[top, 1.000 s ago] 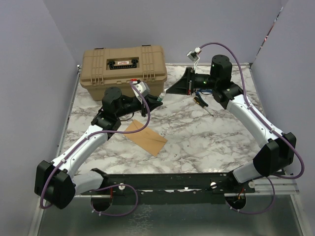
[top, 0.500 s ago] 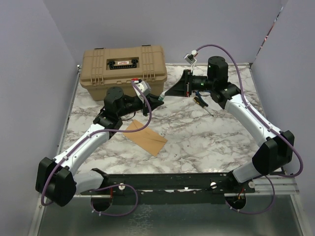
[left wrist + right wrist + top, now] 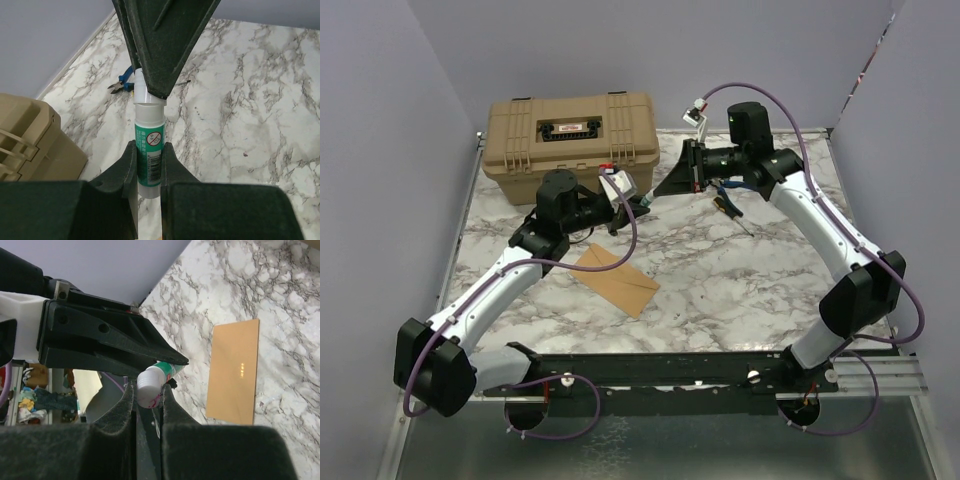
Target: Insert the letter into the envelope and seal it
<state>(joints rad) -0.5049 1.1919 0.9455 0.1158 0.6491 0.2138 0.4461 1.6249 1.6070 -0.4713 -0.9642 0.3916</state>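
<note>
Watching both arms meet in the air right of the tan case [image 3: 570, 135], above the back of the tabletop [image 3: 740, 290]. The left end effector [image 3: 149, 162] is clenched on the green body of a glue stick [image 3: 149, 142]. The right end effector [image 3: 146, 394] is clamped on its white cap [image 3: 149, 382]. The two point at each other nose to nose, with the stick in line between them.

Why this way: my read is a two-handed uncap. One arm anchors the tube, the other takes the cap, and a straight pull or twist along the shared axis should free it. Gripping the body low leaves the cap end exposed for the other side. The left wrist view shows the cap seated on the tube, so I'd say it's not off yet.

The envelope [image 3: 615, 278] lies flat on the tabletop nearer the arm bases, just beside the left forearm and well apart from both end effectors. Nothing touches it. The right wrist view shows it as a plain brown rectangle; flap open or folded, can't tell. The letter isn't visible as a separate sheet anywhere. It's probably already inside, which would fit glue coming out now, but the views don't confirm it.

Blue-handled cutters [image 3: 122, 82] sit on the marble behind the meeting point, not involved.

Risks as I see them:
- both grips are narrow, so the tube could slip or cock sideways
- any axis mismatch loads the cap instead of releasing it
- the envelope lies loose, so it may slide once glue is pressed on
</note>
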